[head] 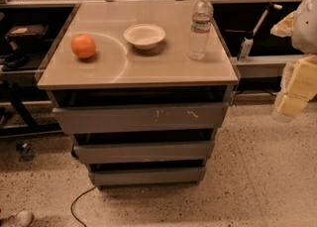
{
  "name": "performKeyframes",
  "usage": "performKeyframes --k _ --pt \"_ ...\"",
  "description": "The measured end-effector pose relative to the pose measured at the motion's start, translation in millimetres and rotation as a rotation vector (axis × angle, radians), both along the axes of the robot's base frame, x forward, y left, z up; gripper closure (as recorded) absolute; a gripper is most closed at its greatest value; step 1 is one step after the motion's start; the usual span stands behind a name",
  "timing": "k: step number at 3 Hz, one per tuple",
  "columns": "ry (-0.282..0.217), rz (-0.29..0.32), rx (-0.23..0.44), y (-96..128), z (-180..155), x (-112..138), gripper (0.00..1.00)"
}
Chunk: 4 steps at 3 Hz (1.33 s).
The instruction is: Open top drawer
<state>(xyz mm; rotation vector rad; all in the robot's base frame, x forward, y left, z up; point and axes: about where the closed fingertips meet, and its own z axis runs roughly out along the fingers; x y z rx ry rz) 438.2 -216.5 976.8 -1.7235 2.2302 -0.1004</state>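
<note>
Camera view puts the top drawer [141, 117], its long front running left-right under the tabletop [163, 65], well left of the gripper [292, 99] at the right edge; that claw is open.

Dim amber light, glare on tabletop [163, 70], gripper [292, 97] (right edge) pale

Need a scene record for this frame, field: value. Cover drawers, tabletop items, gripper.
cabinet: grey cabinet with three stacked drawers
top drawer: top drawer, widest, handle-less front, white scratches right of centre
lower drawers: two narrower lower drawers
tabletop: tabletop holds three items
items: orange at left; white bowl in the middle; water bottle upright at right
gripper: gripper at right edge of view, beside the cabinet, apart from the top drawer
floor: cable runs out from under the cabinet
</note>
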Motion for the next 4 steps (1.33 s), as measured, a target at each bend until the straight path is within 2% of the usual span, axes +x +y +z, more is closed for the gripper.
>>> performKeyframes --k 1,2,3,4 --pt "0.000 0.000 0.000 0.0 0.0 0.0 0.00" --pt "-0.038 -0.004 -0.010 3.2 3.9 4.7 0.00" --pt "-0.051 0.004 0.021 30.3 -22.5 3.5 0.00" --pt "0.012 0.032 0.061 64.6 -88.9 1.7 0.00"
